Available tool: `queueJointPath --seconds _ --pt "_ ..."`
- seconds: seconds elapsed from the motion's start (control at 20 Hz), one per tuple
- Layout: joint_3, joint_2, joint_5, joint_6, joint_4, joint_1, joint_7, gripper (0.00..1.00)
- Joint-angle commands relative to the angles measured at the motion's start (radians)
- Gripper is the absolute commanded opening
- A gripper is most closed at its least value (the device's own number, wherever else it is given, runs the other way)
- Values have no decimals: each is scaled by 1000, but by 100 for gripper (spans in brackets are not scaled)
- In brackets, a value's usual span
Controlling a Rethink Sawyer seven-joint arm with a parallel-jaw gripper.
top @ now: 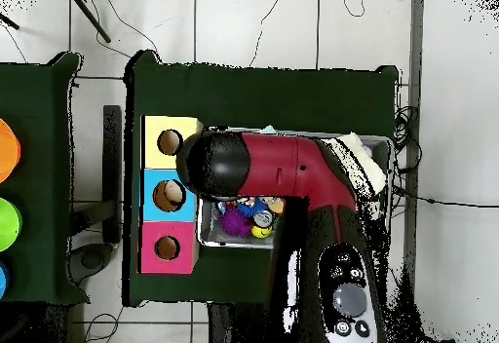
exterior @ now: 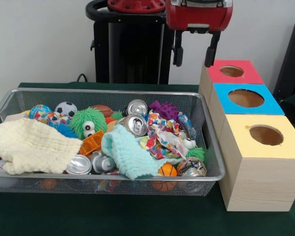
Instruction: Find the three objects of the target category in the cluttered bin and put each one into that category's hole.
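Observation:
The bin (exterior: 108,91) is a silver wire-mesh basket full of clutter. In it lie several drink cans (exterior: 134,124), a cream cloth (exterior: 32,145), a mint cloth (exterior: 128,152), a patterned cloth (exterior: 162,135), a soccer ball (exterior: 66,108), a green fuzzy ball with eyes (exterior: 88,122), a purple spiky toy (exterior: 163,110) and a small orange basketball (exterior: 167,170). My gripper (exterior: 195,51) hangs open and empty, high above the bin's right end. In the overhead view the arm (top: 283,169) covers most of the bin (top: 207,240) and hides the gripper.
Three wooden boxes with round holes stand beside the bin: red top (exterior: 246,76), blue top (exterior: 265,105), yellow top (exterior: 285,145). They also show in the overhead view, yellow (top: 185,130), blue (top: 151,195), red (top: 151,251). The black pedestal (exterior: 132,49) stands behind.

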Motion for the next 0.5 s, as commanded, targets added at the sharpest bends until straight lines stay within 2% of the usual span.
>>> queueJointPath --seconds 0.05,0.5 --pt "88 -15 -51 -88 147 -58 -106 100" --pt "80 -73 -66 -83 205 -111 -135 100"
